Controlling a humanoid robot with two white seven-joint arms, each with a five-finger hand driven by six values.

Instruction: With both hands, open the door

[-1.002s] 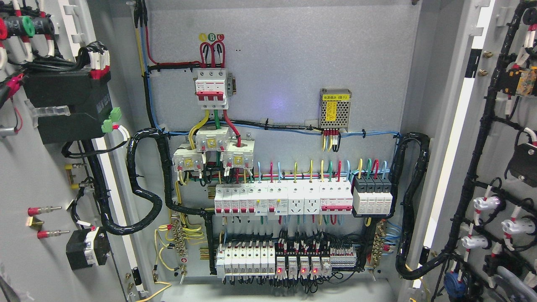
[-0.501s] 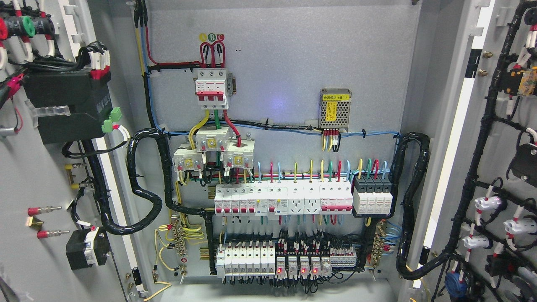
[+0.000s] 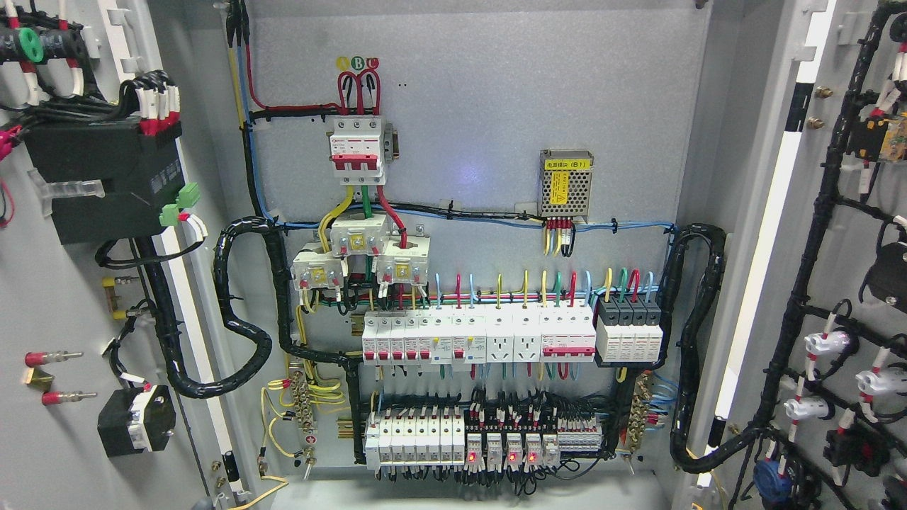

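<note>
Both doors of a grey electrical cabinet stand wide open. The left door (image 3: 57,312) shows its inner face with a black box, wire bundles and red-tipped studs. The right door (image 3: 850,283) shows its inner face with black cable looms and white lamp backs. Between them the back panel (image 3: 482,106) carries a red and white breaker (image 3: 358,150), rows of breakers (image 3: 482,338) and relays with red lights (image 3: 496,446). Neither of my hands nor arms shows in the head view.
A perforated power supply with a yellow label (image 3: 565,183) sits at the upper right of the panel. Thick black conduit loops hang at the left (image 3: 244,312) and right (image 3: 698,340) of the cabinet. The cabinet floor (image 3: 453,496) runs along the bottom edge.
The left door has swung further left and outward; its black box and studs shifted left. The right door has swung slightly further right.
</note>
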